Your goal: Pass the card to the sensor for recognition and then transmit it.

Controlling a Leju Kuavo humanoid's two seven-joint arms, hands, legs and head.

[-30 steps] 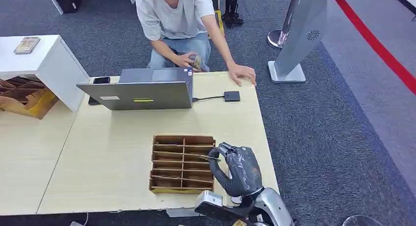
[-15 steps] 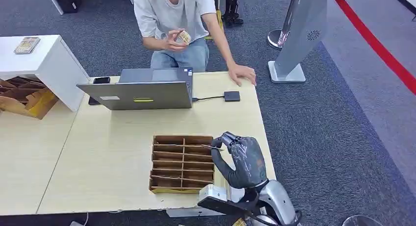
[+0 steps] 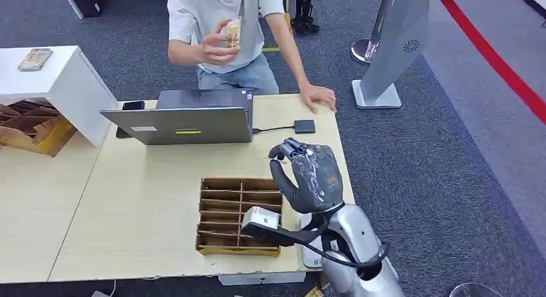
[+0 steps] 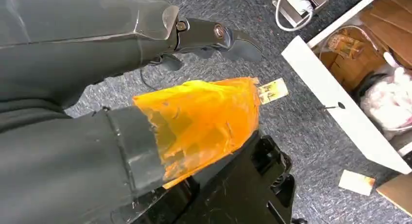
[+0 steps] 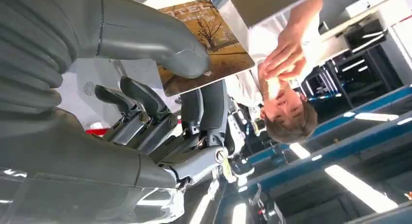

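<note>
Right hand [image 3: 308, 176] up above the surface [image 3: 141, 200], between the cardboard divider tray [image 3: 239, 214] and the small black sensor [image 3: 304, 126]. Thumb and fingers pinching the card [image 5: 206, 44], its printed tree picture facing the wrist camera. Left hand [image 4: 194, 34] hanging over grey carpet, fingers open, nothing seen in them. Across the surface, a person's hand [image 3: 219, 46] holding up another card.

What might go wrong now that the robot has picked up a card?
The right hand pinches the card only near one edge between thumb and fingers, so it might slip. The small black sensor lies close to the person's hand and its cable, which the arm could bump or snag.
</note>
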